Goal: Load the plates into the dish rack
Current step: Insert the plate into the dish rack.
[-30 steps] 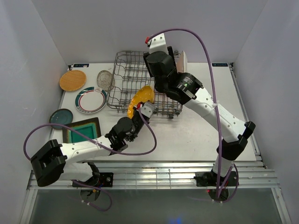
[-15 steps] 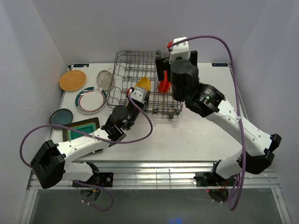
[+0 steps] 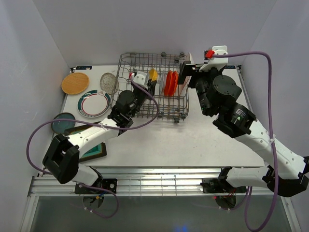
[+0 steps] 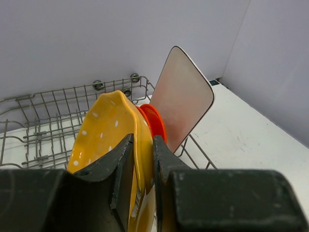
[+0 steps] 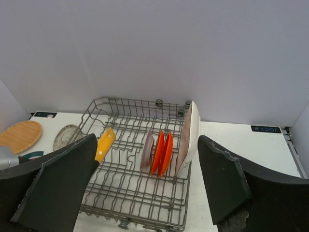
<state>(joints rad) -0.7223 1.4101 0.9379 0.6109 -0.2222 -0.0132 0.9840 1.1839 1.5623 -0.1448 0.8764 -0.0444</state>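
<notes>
Left end effector (image 4: 142, 154) clenched on the rim of the yellow scalloped plate (image 4: 104, 130), which is held up over the dish rack (image 3: 126, 62). Right end effector (image 5: 147, 140) released, fingers spread wide with nothing between, by the rack's right edge. We see four upright in the rack: pale grey plate (image 5: 146, 150), two orange-red plates (image 5: 161, 152), white rectangular plate (image 5: 189, 135). On the counter (image 3: 203, 140) left of the rack lie the wooden plate (image 3: 75, 83), clear glass plate (image 3: 109, 83), green-rimmed plate (image 3: 93, 103) and dark teal plate (image 3: 62, 122) — the square teal plate (image 3: 96, 150) is partly under the left arm.
</notes>
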